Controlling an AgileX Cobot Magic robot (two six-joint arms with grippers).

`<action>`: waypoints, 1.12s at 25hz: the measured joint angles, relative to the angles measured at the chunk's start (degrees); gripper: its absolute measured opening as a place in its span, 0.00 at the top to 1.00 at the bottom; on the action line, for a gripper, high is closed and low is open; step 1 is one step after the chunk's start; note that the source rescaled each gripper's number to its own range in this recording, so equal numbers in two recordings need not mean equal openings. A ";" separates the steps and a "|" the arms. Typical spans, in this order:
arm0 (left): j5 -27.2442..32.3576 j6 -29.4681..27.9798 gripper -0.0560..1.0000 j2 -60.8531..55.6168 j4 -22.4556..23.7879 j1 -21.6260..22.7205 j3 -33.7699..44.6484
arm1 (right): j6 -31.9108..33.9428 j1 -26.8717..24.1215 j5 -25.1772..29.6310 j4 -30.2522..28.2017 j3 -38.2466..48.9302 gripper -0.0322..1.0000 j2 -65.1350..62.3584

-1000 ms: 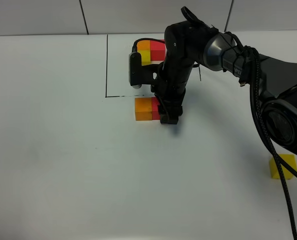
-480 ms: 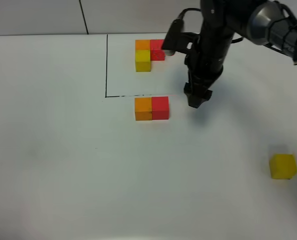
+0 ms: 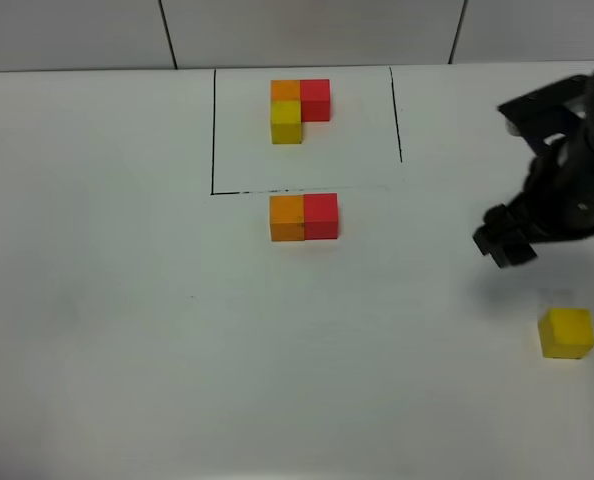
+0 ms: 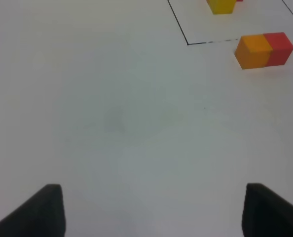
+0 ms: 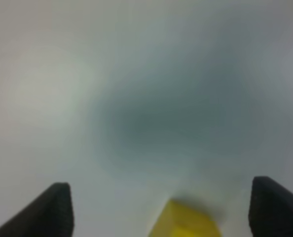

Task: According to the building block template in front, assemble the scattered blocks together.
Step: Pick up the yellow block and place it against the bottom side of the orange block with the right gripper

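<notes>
Jaws spread wide, right end effector (image 3: 505, 243) hangs near yellow block (image 3: 565, 332), not touching.

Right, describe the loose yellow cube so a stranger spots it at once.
On the white tabletop, look to the lower right of the high view, far from the thin black drawn rectangle. The small matte yellow cube sits there alone; the other yellow cube lies inside that rectangle, clustered with two others.

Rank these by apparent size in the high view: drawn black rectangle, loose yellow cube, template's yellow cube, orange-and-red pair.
Largest first:
drawn black rectangle
orange-and-red pair
loose yellow cube
template's yellow cube; farther away, so true size may match.
</notes>
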 joint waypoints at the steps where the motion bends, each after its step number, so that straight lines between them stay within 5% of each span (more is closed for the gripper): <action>1: 0.00 0.00 0.35 0.00 -0.03 0.00 0.00 | 1.25 -1.08 -0.78 -0.25 3.47 0.43 -1.94; 11: 0.00 0.00 0.35 0.00 0.01 0.00 0.00 | 3.88 -11.23 -15.05 9.87 23.40 0.43 -8.92; 25: 0.00 0.00 0.35 0.00 0.01 0.00 0.00 | 3.63 -11.51 -28.01 11.85 25.01 0.44 2.65; 28: 0.00 0.00 0.35 0.00 0.01 0.00 0.00 | 3.43 -11.51 -28.57 11.79 25.01 0.60 3.61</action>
